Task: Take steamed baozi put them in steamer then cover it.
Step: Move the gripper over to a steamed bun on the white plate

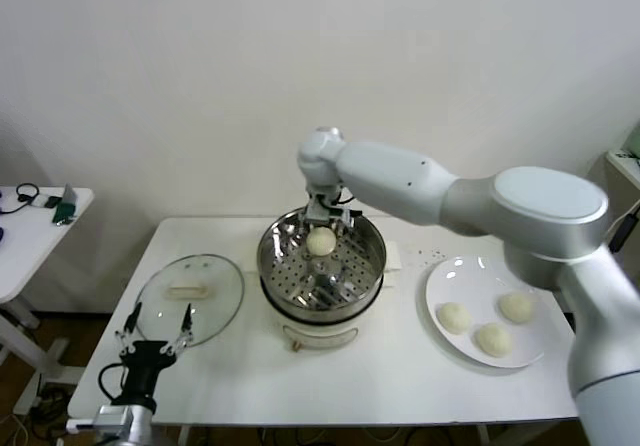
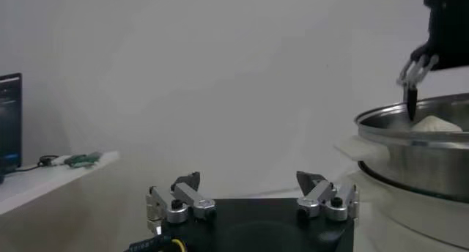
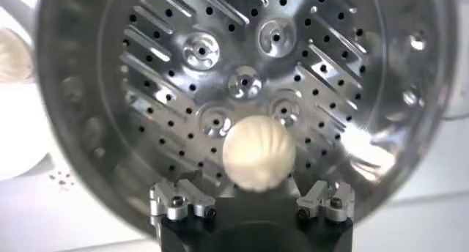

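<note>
While the right gripper [image 1: 322,218] hangs released over the steamer [image 1: 322,261] mid-table, one baozi [image 1: 321,241] lies inside and three wait on the plate [image 1: 440,284] by the right edge. Parked near the front-left corner, the left gripper [image 2: 253,200] also stands spread, beside the lid [image 1: 190,296]. Seen from the right wrist, the bun [image 3: 259,153] sits just between the fingers [image 3: 179,200], so lifting carelessly could nudge it; no writing is readable.

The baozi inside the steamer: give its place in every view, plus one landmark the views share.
Head view: the baozi lies toward the steamer's far side, under the open right gripper.
Left wrist view: its top peeks over the steamer rim, at the picture's right edge.
Right wrist view: low in the middle, on the perforated floor.
Shared landmark: the steamer.
</note>
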Motion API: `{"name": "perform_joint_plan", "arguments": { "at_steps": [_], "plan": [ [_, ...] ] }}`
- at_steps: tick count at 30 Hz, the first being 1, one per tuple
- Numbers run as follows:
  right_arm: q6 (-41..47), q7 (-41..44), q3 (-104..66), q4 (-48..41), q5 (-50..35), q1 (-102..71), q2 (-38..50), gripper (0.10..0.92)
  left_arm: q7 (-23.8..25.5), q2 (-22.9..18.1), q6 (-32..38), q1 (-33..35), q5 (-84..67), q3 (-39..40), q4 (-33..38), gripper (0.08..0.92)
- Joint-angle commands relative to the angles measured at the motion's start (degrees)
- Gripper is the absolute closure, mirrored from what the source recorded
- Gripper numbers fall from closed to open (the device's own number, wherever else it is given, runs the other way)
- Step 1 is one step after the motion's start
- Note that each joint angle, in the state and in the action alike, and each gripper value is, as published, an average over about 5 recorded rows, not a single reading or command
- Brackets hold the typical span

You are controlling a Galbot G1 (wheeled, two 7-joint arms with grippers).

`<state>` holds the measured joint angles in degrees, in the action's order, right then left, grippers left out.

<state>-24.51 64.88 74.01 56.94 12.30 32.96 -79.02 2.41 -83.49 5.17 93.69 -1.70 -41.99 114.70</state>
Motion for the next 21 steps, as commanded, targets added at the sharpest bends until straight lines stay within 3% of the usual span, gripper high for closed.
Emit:
{"name": "perform_joint_plan", "arguments": {
  "at_steps": [1, 7, 14, 17, 21],
  "plan": [
    [9.0, -3.5, 1.0, 10.2, -13.7, 9.0, 11.9, 0.203, 0.0, -0.2, 0.0, -0.3, 0.2, 0.3, -0.2, 0.177],
    [19.7, -6.3, 5.1, 21.5, -21.1, 12.9, 24.6, 0.203, -0.1, -0.4, 0.0, -0.4, 0.2, 0.8, -0.3, 0.177],
    [42.3, -12.2, 12.5, 32.1, -37.8, 16.7, 42.2, 0.203, -0.1, -0.3, 0.5, 0.7, 0.0, 0.9, -0.1, 0.177],
    [45.5, -11.2, 13.7, 33.2, -41.7, 15.9, 47.0, 0.203, -0.2, -0.1, 0.6, 1.0, -0.2, 0.9, -0.3, 0.177],
    [45.9, -9.5, 13.7, 33.4, -38.7, 11.6, 50.8, 0.203, -0.2, 0.1, 0.7, 1.1, -0.2, 1.1, -0.5, 0.177]
  ]
}}
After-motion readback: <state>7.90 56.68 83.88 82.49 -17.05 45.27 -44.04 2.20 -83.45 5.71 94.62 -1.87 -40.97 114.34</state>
